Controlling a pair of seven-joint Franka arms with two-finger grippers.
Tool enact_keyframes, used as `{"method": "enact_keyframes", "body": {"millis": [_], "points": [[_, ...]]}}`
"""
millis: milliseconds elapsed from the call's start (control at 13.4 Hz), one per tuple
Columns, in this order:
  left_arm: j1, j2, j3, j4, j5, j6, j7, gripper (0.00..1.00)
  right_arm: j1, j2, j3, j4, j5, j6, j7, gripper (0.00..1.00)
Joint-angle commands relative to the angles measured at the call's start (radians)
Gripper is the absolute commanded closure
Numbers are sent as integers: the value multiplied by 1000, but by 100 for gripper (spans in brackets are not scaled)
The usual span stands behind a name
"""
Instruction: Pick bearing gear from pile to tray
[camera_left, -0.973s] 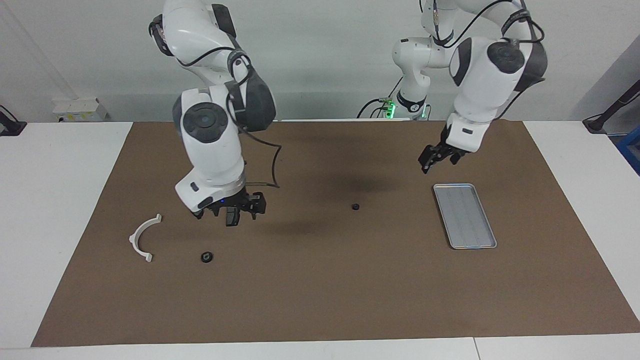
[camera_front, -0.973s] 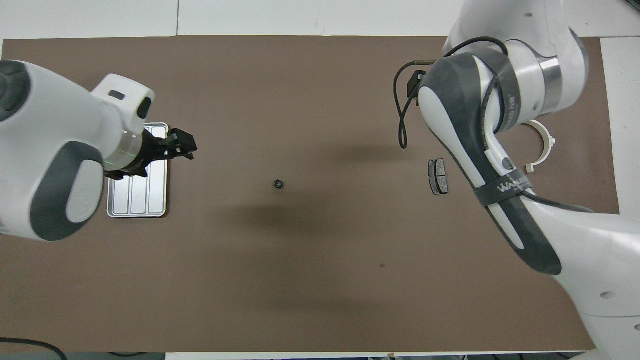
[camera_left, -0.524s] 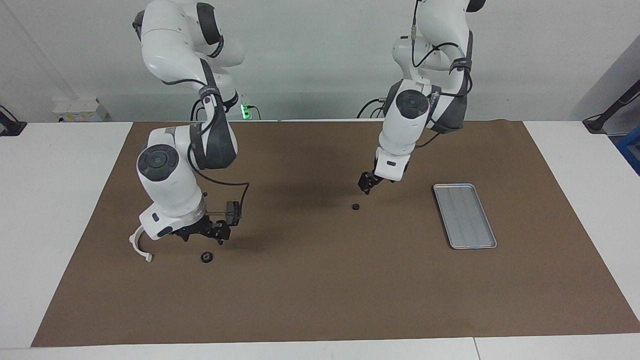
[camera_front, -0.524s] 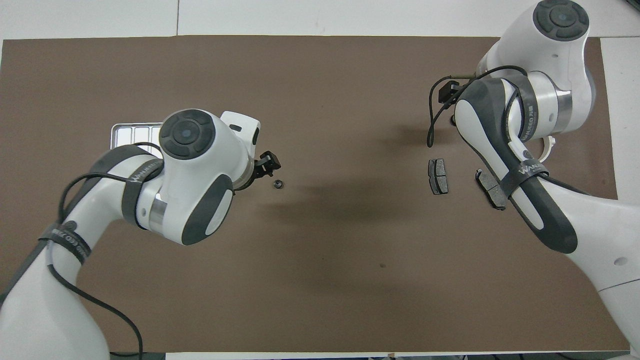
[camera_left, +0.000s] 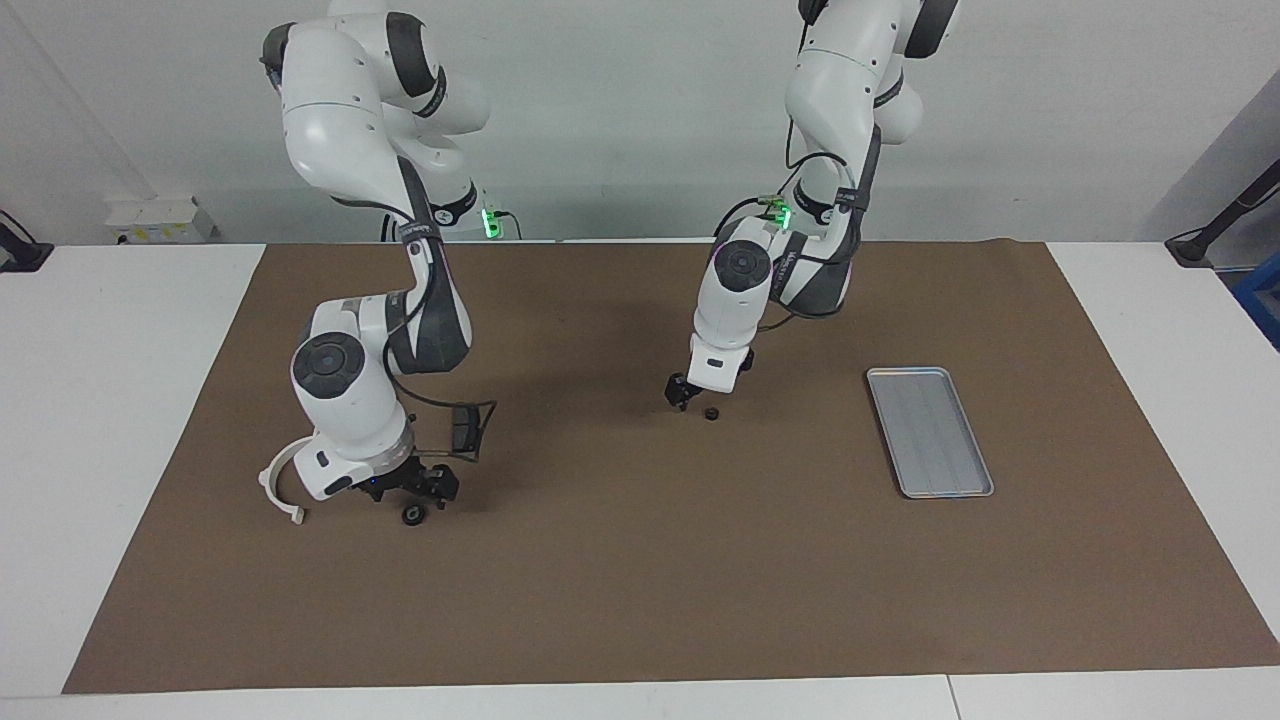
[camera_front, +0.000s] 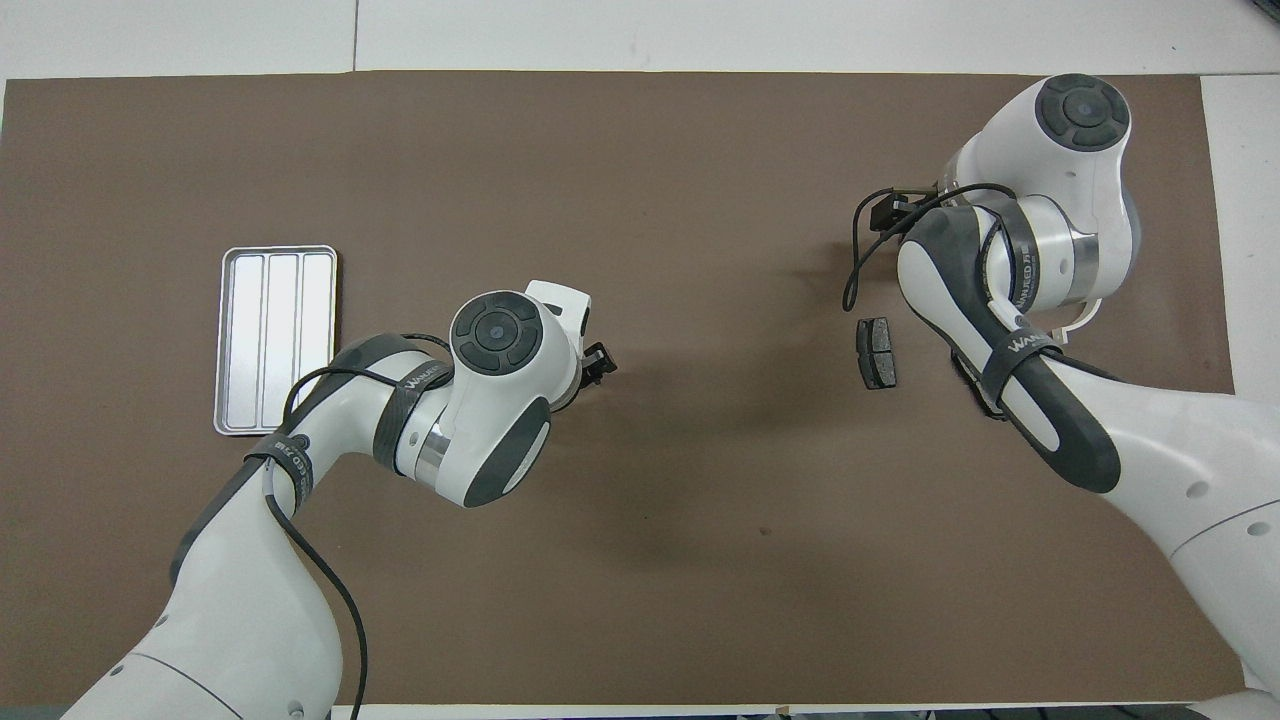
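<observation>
A small black bearing gear (camera_left: 711, 413) lies mid-mat. My left gripper (camera_left: 682, 392) hangs low right beside it, toward the right arm's end, and is apart from it. In the overhead view my left hand (camera_front: 597, 360) hides this gear. A second black round piece (camera_left: 411, 515) lies near the white arc bracket (camera_left: 280, 480). My right gripper (camera_left: 415, 488) hovers just over that piece, open and holding nothing. The silver tray (camera_left: 928, 430) (camera_front: 275, 340) sits toward the left arm's end with nothing in it.
A dark grey brake-pad plate (camera_front: 877, 352) lies on the brown mat (camera_left: 640, 600) beside my right arm, which covers most of the other parts in the overhead view. White table (camera_left: 120, 400) borders the mat at both ends.
My left arm swung from beside the tray to the middle gear and dropped low next to it. My right gripper descended toward the black round piece by the arc bracket.
</observation>
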Motion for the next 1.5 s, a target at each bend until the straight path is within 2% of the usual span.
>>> {"method": "enact_keyframes", "body": {"millis": [0, 224, 374, 673, 898, 973, 1122, 1197, 1272, 1422], "points": [[5, 1, 7, 5, 1, 33, -13, 7, -11, 23, 12, -11, -23, 61, 29, 0], [6, 2, 7, 2, 1, 38, -13, 13, -13, 33, 11, -8, -21, 72, 31, 1], [8, 2, 8, 0, 1, 55, -13, 15, -13, 40, 11, -12, -23, 92, 45, 5], [14, 13, 11, 5, 25, 61, -13, 19, -28, 43, 11, -18, -24, 99, 43, 27], [14, 13, 11, 5, 25, 64, -13, 23, -30, 41, 11, -18, -24, 92, 40, 49], [14, 13, 11, 3, 25, 64, -13, 34, -31, 41, 12, -18, -24, 87, 40, 63], [14, 13, 11, 3, 25, 59, -13, 79, -31, 41, 12, -18, -24, 84, 38, 93], [14, 13, 11, 5, 25, 52, -13, 88, -31, 41, 12, -18, -24, 80, 38, 100], [17, 12, 13, 9, 25, 39, -13, 94, -30, 41, 12, -18, -26, 78, 38, 100], [20, 13, 16, 60, 25, -40, -12, 96, -30, 40, 12, -14, -26, 57, 34, 100]]}}
